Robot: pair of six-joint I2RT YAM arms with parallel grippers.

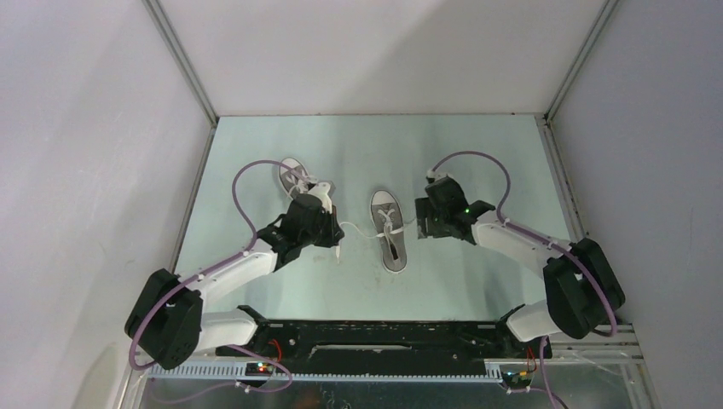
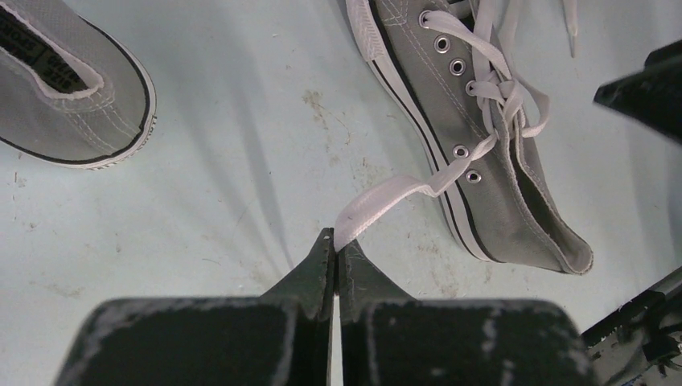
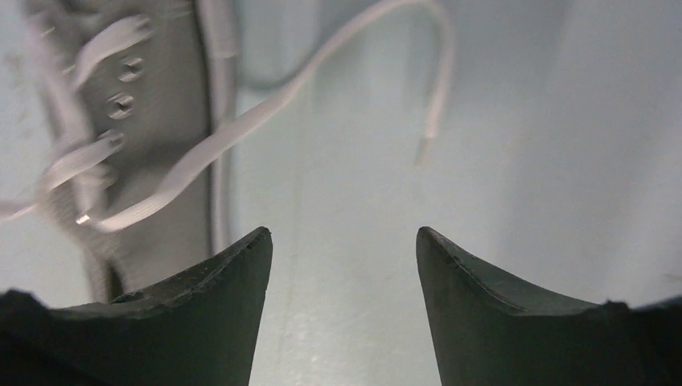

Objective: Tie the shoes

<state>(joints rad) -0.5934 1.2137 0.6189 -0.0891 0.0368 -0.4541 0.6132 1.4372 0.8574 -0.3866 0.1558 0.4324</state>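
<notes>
The 2 black-and-white arms reach out from the near edge of the pale blue-green table [image 1: 477, 153] and bend inward toward the middle.

The left gripper [image 1: 329, 228] has its 2 dark fingers pressed together on a flat white lace [image 2: 386, 197]. They pinch it right at the tips, as the left wrist view shows [image 2: 334, 251]. From that pinch the lace runs clear of the table up to the crossed laces of the nearer sneaker [image 1: 390, 232]. This is a small grey canvas low-top with a white rubber toe cap and sole, lying mid-table between the 2 grippers with its heel toward the arms. Its laces are crossed loosely over the tongue, with no bow showing.

The right gripper [image 1: 421, 223] sits just beside that sneaker's other side. Its fingers stand well apart and hold nothing [image 3: 343, 237]. In the blurred right wrist view, a loose lace end [image 3: 426, 121] curves over the bare table ahead of them.

The farther sneaker [image 1: 297, 175], of the same kind, lies beyond the left gripper, toward the back left.
</notes>
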